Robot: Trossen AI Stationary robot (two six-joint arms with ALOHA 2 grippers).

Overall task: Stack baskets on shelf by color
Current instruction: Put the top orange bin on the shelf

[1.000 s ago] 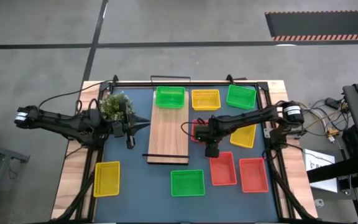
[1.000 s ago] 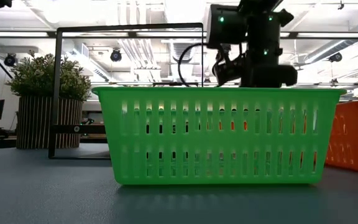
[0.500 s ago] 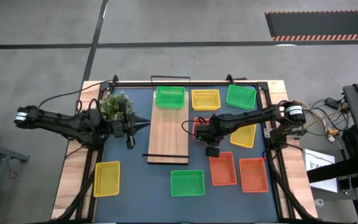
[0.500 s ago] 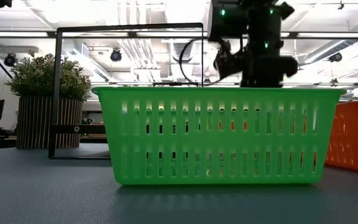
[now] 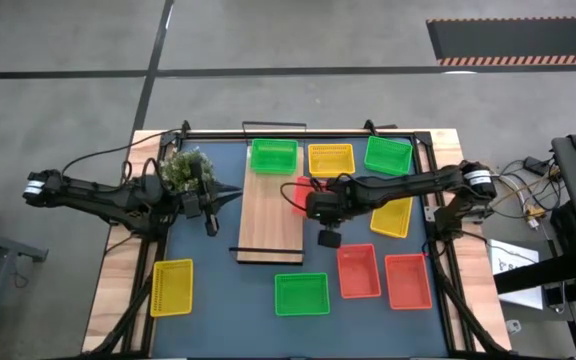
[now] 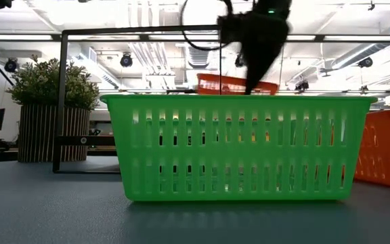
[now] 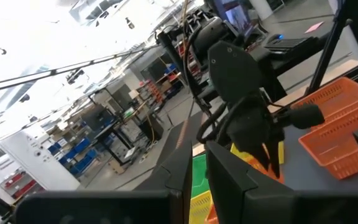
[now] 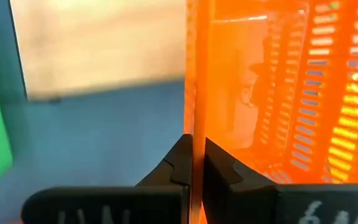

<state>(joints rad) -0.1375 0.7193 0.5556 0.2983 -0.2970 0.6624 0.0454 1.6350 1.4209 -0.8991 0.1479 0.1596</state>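
Note:
My right gripper (image 5: 313, 203) is shut on a red-orange basket (image 5: 302, 190), held in the air just off the right long edge of the light-wood shelf (image 5: 271, 220). In the low view the basket (image 6: 235, 83) shows above the rim of the near green basket (image 6: 239, 146). Another green basket (image 5: 273, 156) sits on the shelf's far end. My left gripper (image 5: 226, 198) is shut and empty, left of the shelf beside the potted plant. My right gripper pinches one side wall of the red-orange basket at its rim (image 8: 190, 124), one finger inside the basket and one outside. The fingers come from above, pointing down. The basket is lifted clear of the table, about level.
On the dark blue table lie two red-orange baskets (image 5: 358, 271) (image 5: 407, 280), a green one (image 5: 301, 293), yellow ones (image 5: 172, 287) (image 5: 393, 215) (image 5: 330, 159) and a green one (image 5: 388, 154). A potted plant (image 5: 185, 168) stands at the far left.
My right gripper has risen and moved toward the table's left edge, toward the shelf, carrying the red-orange basket. The basket has been lifted clear of the table and now shows above the green basket's rim in the low view.

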